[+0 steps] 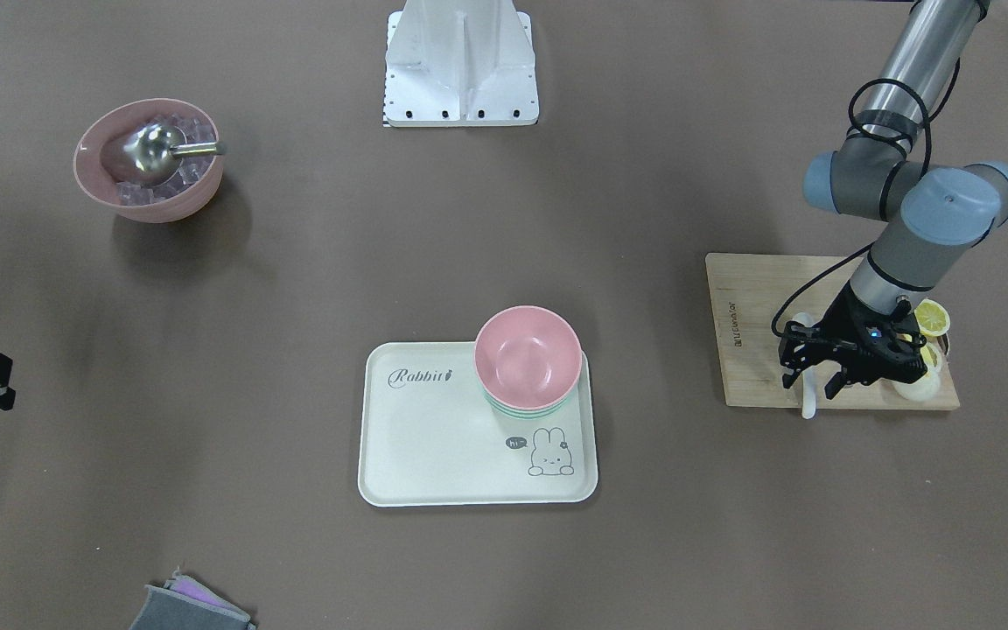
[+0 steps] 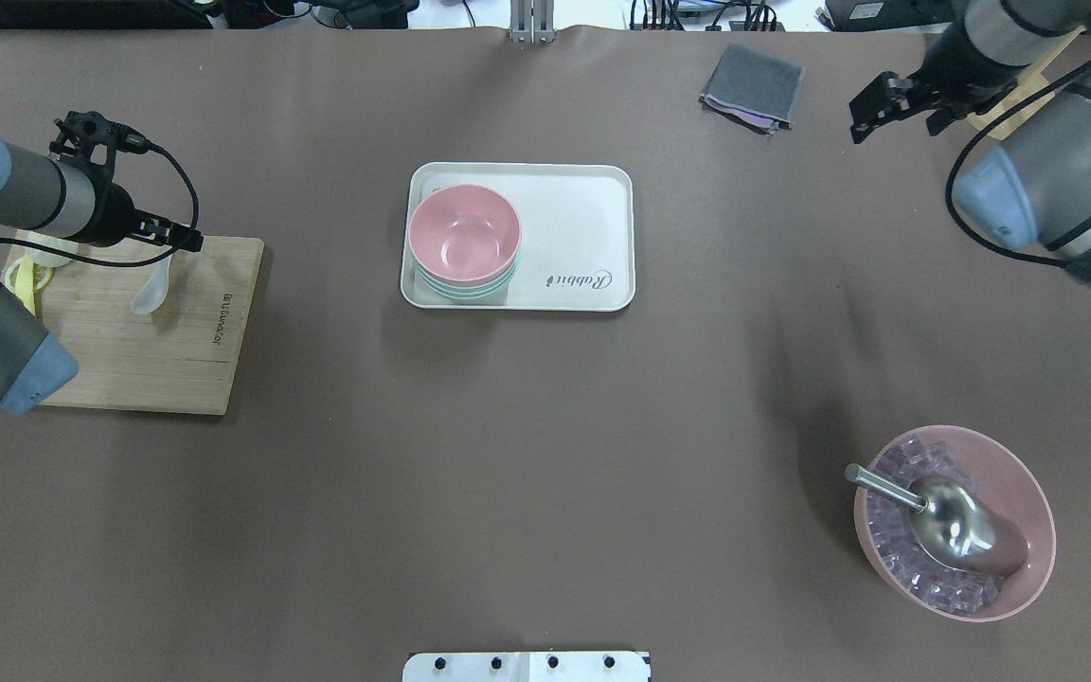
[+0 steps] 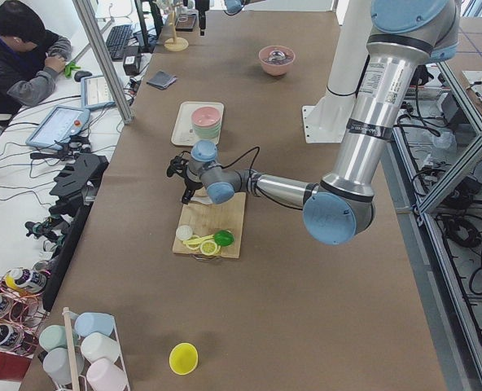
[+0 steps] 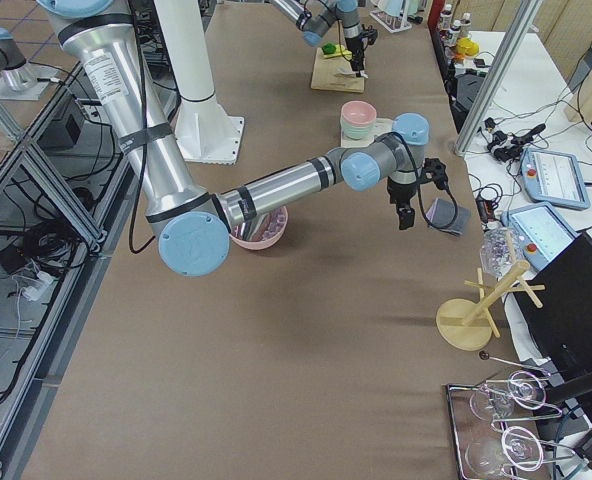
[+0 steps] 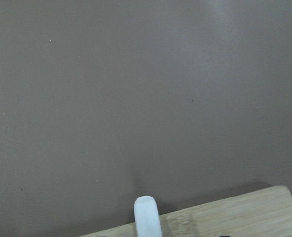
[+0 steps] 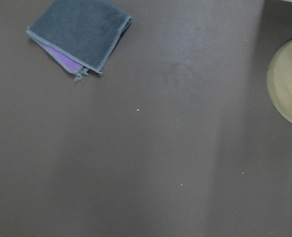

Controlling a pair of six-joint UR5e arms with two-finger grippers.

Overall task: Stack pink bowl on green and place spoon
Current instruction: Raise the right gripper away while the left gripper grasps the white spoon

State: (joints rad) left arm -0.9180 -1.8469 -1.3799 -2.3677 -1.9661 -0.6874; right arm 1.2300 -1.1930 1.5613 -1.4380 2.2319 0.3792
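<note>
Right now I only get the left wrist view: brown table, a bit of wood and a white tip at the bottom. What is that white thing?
Observer: The end of a spoon lying on a board. The left gripper is open, one finger on each side of its handle.
Visitor: Is there a dish anywhere for it?
Observer: Yes, a tray sits mid-table, and on it the pink bowl is already stacked in the green bowl.
Visitor: And the other arm?
Observer: The right gripper hovers open and empty at the table's far side, near a folded cloth.
</note>
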